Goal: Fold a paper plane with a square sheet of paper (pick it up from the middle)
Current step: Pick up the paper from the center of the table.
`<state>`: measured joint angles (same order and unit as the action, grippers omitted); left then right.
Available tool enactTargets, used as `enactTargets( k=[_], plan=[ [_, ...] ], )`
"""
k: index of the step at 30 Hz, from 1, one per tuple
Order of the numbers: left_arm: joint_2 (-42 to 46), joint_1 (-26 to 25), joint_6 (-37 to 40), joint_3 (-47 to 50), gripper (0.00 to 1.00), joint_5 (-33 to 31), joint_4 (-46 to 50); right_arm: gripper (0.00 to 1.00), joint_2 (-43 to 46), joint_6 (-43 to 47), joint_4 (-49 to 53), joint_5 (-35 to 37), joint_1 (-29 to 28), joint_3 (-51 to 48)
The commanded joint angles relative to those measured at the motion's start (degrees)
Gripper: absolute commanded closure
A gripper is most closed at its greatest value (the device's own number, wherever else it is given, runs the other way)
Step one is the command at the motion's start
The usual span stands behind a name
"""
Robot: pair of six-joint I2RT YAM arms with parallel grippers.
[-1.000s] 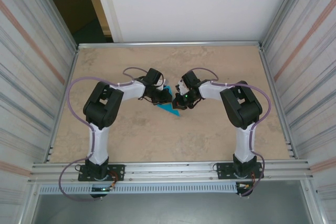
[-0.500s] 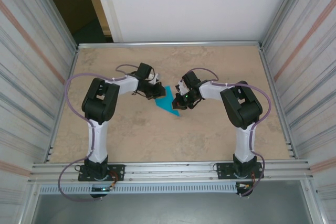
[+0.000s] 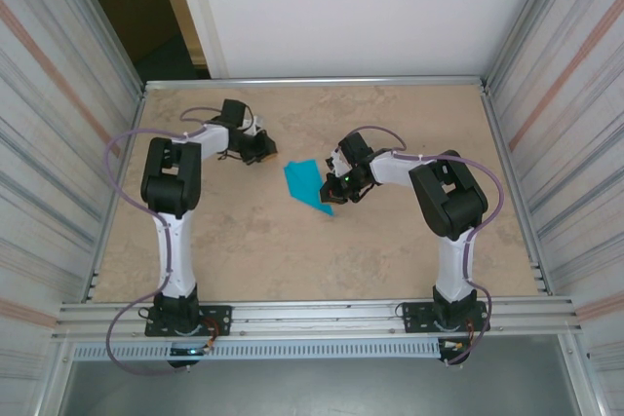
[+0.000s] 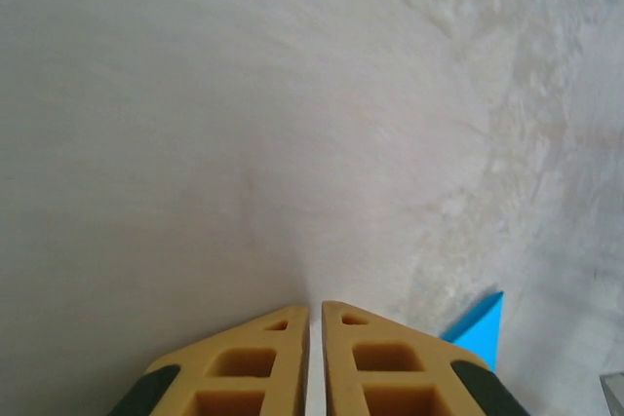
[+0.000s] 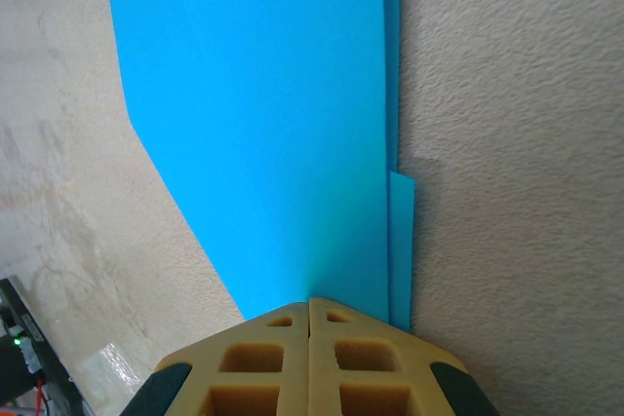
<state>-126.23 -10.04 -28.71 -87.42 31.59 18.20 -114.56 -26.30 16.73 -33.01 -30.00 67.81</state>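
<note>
The left claw (image 3: 261, 150), nearly pressed together and empty, has swung away from the paper plane (image 3: 307, 185), so the right claw (image 5: 310, 304), pressed together at its edge, may drag it askew.

One blue paper plane (image 3: 307, 185), one desk (image 3: 390, 250), two arms, a left arm (image 3: 171, 182) and a right arm (image 3: 444, 197), two grippers, a left gripper (image 3: 263, 150) and a right gripper (image 3: 330, 187), two tan fingers (image 4: 249, 372) on each, four in all, two purple cables (image 3: 127, 133), one per arm.
</note>
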Motion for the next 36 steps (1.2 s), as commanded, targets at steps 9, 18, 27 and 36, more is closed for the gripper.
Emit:
enactTargets(
  k=[9,18,27,36],
  plan=[
    [24.74,-0.65,-8.29,16.58,0.67,-5.31,-5.14,0.66,10.47,-6.86,-6.28,2.76,0.26,2.32],
    [37.11,-4.68,-19.37,37.46,0.43,-3.30,-19.63,0.58,6.30,-6.21,-7.22,-0.02,4.42,0.21],
    [35.14,-9.93,-22.62,40.73,0.40,-2.51,-24.15,0.69,-2.50,-3.38,-3.83,-1.82,4.51,7.09],
    [32.03,-11.31,-22.95,38.82,0.39,-1.57,-24.79,0.78,-5.95,-1.24,-3.29,-4.11,4.47,9.75]
  ],
)
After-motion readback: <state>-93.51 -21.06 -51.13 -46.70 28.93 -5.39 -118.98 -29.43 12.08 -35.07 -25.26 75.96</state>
